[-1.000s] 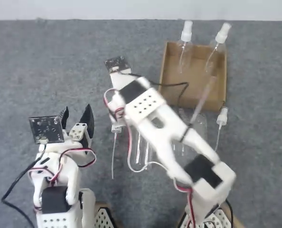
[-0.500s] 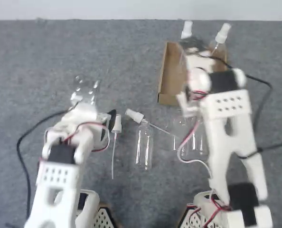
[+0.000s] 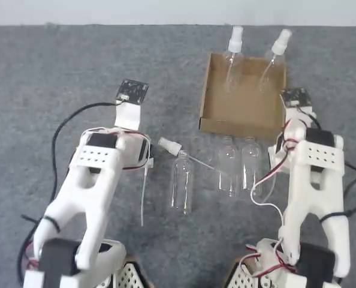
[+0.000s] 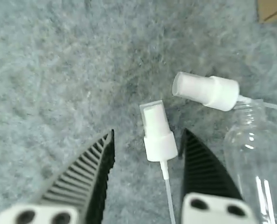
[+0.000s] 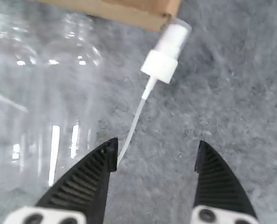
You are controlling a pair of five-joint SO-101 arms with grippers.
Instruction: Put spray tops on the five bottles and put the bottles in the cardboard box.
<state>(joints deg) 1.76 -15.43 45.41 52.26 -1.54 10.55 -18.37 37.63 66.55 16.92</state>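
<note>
Between the wide-open jaws of the left hand point(image 4: 147, 136), low in the left wrist view, lies a loose spray top point(image 4: 159, 140). Its head points toward frame top and its dip tube runs down between the jaws. Nothing is gripped; the frame-right jaw sits just beside its collar.

Right of that, a second spray top point(image 4: 206, 91) lies crosswise at the mouth of a clear bottle point(image 4: 255, 154). It looks unseated, not screwed on.

The right hand point(image 5: 158, 143) is spread wide too, empty, over the grey bench point(image 3: 58, 72). A third spray top point(image 5: 165, 55) is at upper centre of the right wrist view, just beside a corner of the cardboard box point(image 5: 129, 14). Its tube slants down toward the frame-left jaw. Two bare bottles point(image 5: 45, 93) lie at frame left.

High view, upper right: two capped bottles point(image 3: 233, 57) are in the box, leaning on its far wall. All three uncapped bottles lie on the bench just below the box front.

Progress, judged: two of five are done. Three bottles need tops fitted, then boxing. Each hand seems lined up over a top, with no pickup made yet.
</note>
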